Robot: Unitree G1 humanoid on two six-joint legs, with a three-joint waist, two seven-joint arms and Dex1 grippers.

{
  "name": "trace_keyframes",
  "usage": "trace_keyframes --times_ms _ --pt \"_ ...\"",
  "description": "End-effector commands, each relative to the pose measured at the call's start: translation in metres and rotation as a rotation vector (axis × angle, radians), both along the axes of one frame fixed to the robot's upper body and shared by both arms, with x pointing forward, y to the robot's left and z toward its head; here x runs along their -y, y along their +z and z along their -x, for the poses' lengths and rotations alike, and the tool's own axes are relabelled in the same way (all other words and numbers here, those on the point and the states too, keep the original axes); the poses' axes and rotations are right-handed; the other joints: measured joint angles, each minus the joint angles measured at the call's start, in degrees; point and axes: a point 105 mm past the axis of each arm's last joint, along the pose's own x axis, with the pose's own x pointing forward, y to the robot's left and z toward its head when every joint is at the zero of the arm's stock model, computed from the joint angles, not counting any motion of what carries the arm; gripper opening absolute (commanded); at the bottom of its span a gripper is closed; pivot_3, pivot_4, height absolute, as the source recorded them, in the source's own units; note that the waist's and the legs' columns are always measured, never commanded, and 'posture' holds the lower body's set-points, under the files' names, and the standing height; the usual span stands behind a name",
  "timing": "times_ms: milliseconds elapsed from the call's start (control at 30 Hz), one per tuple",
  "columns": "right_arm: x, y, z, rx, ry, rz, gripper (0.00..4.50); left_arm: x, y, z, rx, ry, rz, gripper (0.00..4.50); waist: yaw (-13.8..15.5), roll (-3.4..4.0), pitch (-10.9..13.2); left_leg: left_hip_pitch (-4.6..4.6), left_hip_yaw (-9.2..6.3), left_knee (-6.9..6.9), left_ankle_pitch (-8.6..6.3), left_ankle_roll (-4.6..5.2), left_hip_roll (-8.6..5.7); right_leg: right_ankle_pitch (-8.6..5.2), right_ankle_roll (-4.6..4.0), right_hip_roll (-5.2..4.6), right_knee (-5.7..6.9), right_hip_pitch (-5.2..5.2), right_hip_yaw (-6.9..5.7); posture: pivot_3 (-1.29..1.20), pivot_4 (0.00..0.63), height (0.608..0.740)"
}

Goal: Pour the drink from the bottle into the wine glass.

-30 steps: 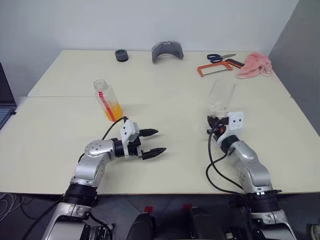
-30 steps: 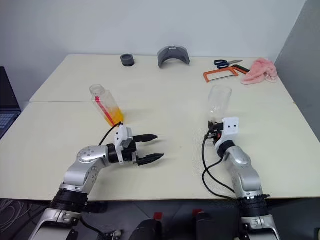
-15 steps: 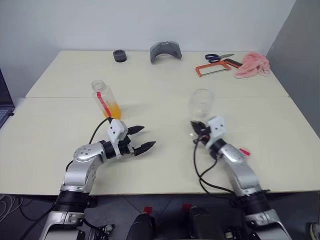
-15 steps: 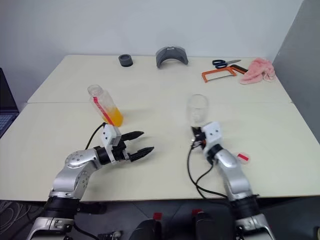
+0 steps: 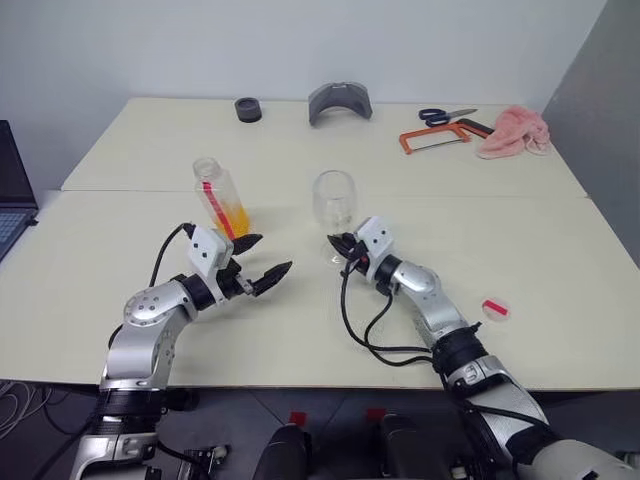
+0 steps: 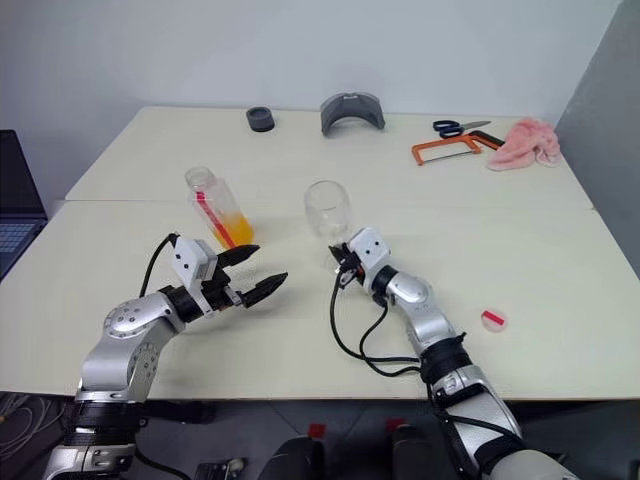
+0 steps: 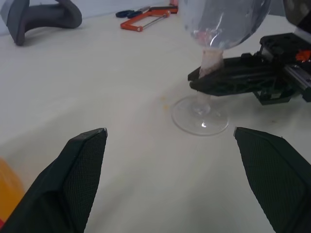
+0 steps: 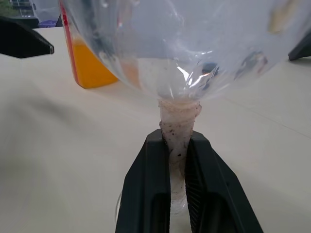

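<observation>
While right pincer [image 5: 345, 253] grips wine glass [image 5: 333, 200], carried leftward toward bottle [image 5: 220, 197], left pincer [image 5: 262, 257] spread wide

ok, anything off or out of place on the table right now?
Two things. The bottle stands uncapped, and its red cap lies far off, near the table's right front edge. A small orange speck sits on the table by the wine glass foot, possibly a drip.
</observation>
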Motion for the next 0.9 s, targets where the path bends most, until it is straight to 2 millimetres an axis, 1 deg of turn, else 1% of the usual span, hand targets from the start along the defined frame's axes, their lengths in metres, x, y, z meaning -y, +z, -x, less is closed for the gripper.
trace_keyframes --times_ms 33,100,167,233,467,500,533,667,833,900 --pt "-0.005 0.0 0.001 -0.005 0.031 -0.006 0.13 -0.001 0.02 0.004 0.054 -0.001 -0.008 4.5 0.0 0.0 0.0 0.01 0.01 0.0 0.0 0.0 0.0 0.0 0.0 0.0 0.01 0.0 0.0 0.0 0.15 0.74" --pt "-0.005 0.0 0.001 -0.013 0.031 -0.017 0.13 0.002 0.023 0.004 0.061 -0.009 -0.013 4.5 0.0 0.0 0.0 0.02 0.02 0.0 0.0 0.0 0.0 0.0 0.0 0.01 0.02 0.0 0.01 0.0 0.15 0.74" --pt "-0.006 0.001 0.002 -0.016 0.037 -0.026 0.86 0.004 0.026 0.004 0.067 -0.014 -0.014 4.5 0.0 0.0 0.0 0.02 0.01 -0.01 0.0 0.0 0.0 0.0 0.0 0.01 0.02 0.0 0.0 0.0 0.15 0.74" --pt "-0.007 0.001 0.003 -0.018 0.042 -0.034 1.42 0.006 0.027 0.003 0.072 -0.019 -0.014 4.5 0.0 0.0 0.0 0.02 0.01 -0.01 0.0 0.0 0.0 0.0 0.0 0.01 0.02 0.0 0.0 0.0 0.15 0.74" --pt "-0.007 0.002 0.008 -0.021 0.059 -0.042 3.9 0.014 0.031 0.002 0.089 -0.036 0.002 4.5 0.0 0.0 0.0 0.01 0.0 0.0 0.0 -0.01 -0.01 0.0 0.0 0.01 0.02 0.0 -0.01 0.0 0.15 0.74" --pt "-0.006 0.001 0.01 -0.022 0.063 -0.036 4.34 0.014 0.031 0.001 0.09 -0.032 0.006 4.5 0.0 0.0 0.0 0.01 0.0 0.0 0.0 -0.01 -0.01 0.0 0.0 0.01 0.02 0.0 0.0 0.0 0.15 0.74" --pt "-0.005 0.0 0.011 -0.025 0.066 -0.03 4.48 0.014 0.03 0.001 0.09 -0.026 0.009 4.5 0.0 0.0 0.0 0.01 0.01 -0.01 0.0 -0.01 -0.01 0.0 0.0 0.01 0.01 0.0 0.0 0.0 0.15 0.74" --pt "0.01 -0.004 0.022 -0.027 0.083 0.023 4.48 0.005 0.017 0.0 0.085 0.071 0.025 4.5 0.1 0.0 0.0 0.0 -0.01 0.0 0.0 0.0 0.02 0.0 0.0 -0.02 0.01 0.0 0.0 0.0 0.15 0.74" --pt "0.032 -0.002 0.048 -0.02 0.133 0.113 4.48 -0.026 0.0 -0.006 0.098 0.332 0.053 4.5 0.5 0.0 0.0 -0.03 -0.02 0.01 -0.01 0.01 0.02 0.0 0.0 -0.06 -0.02 0.0 0.0 0.0 0.15 0.74" --pt "0.04 0.004 0.066 -0.021 0.172 0.143 4.48 -0.045 -0.009 -0.009 0.077 0.5 0.085 4.5 0.5 0.0 0.0 -0.03 -0.01 0.02 -0.01 0.01 0.02 0.0 0.0 -0.05 -0.03 0.0 0.0 0.0 0.15 0.74"
